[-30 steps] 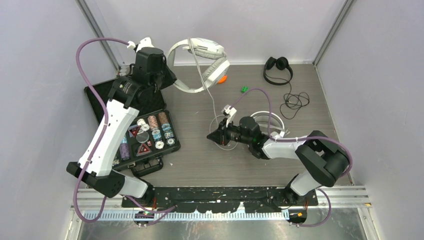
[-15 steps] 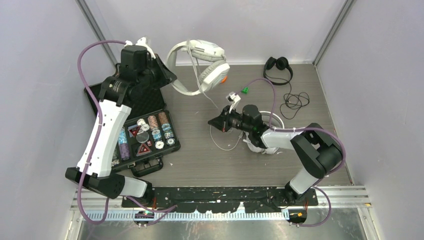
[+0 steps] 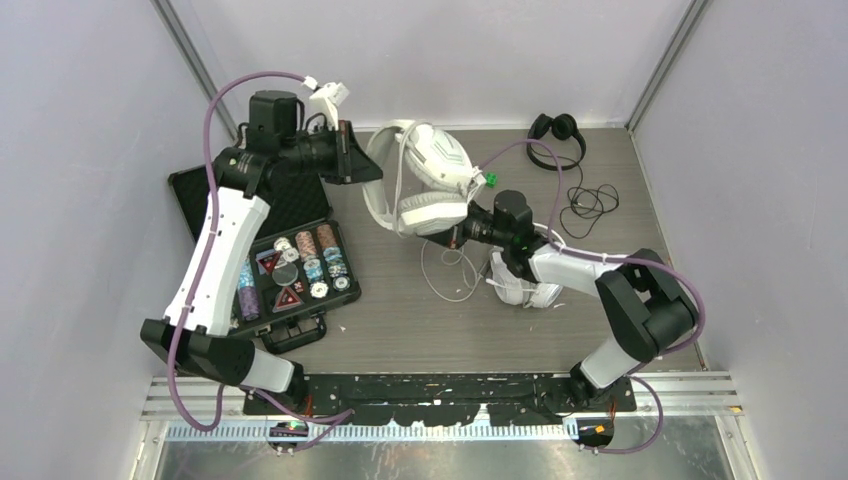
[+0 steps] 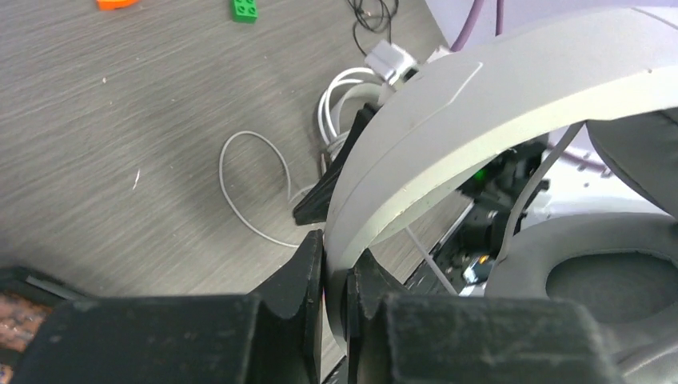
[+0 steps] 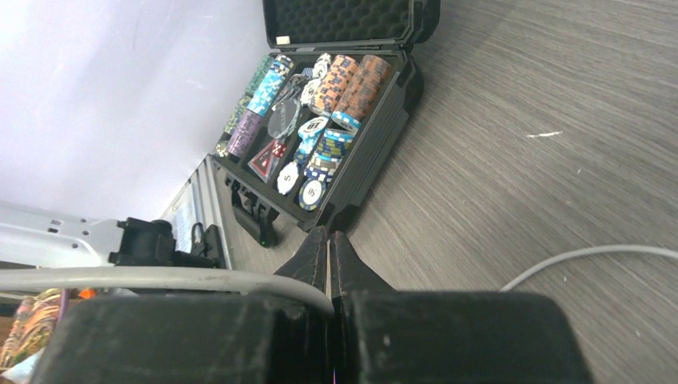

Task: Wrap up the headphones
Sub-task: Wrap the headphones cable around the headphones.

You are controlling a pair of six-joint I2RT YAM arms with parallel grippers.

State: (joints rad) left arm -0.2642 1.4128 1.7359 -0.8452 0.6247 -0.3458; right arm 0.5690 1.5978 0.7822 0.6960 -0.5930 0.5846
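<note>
A white headphones set (image 3: 425, 185) hangs above the table's back middle. My left gripper (image 3: 358, 166) is shut on its headband (image 4: 496, 88), and the jaws pinch the band's edge in the left wrist view (image 4: 336, 276). One grey ear pad (image 4: 596, 276) fills that view's right side. My right gripper (image 3: 462, 234) sits just below the lower earcup, shut on the white cable (image 5: 184, 278), which enters the jaws from the left. More cable lies looped on the table (image 3: 450, 275). A second white set (image 3: 522, 290) lies under my right forearm. A black set (image 3: 556, 130) lies at the back right.
An open black case (image 3: 205, 200) with poker chips (image 5: 320, 120) lies at the left. A green brick (image 3: 491, 179) sits near the held headphones. The black set's cable (image 3: 590, 200) is coiled at the back right. Walls close in on three sides.
My left gripper swung right and turned, carrying the white headphones toward the middle. My right gripper closed on the white cable and rose toward the back, up under the lower earcup.
</note>
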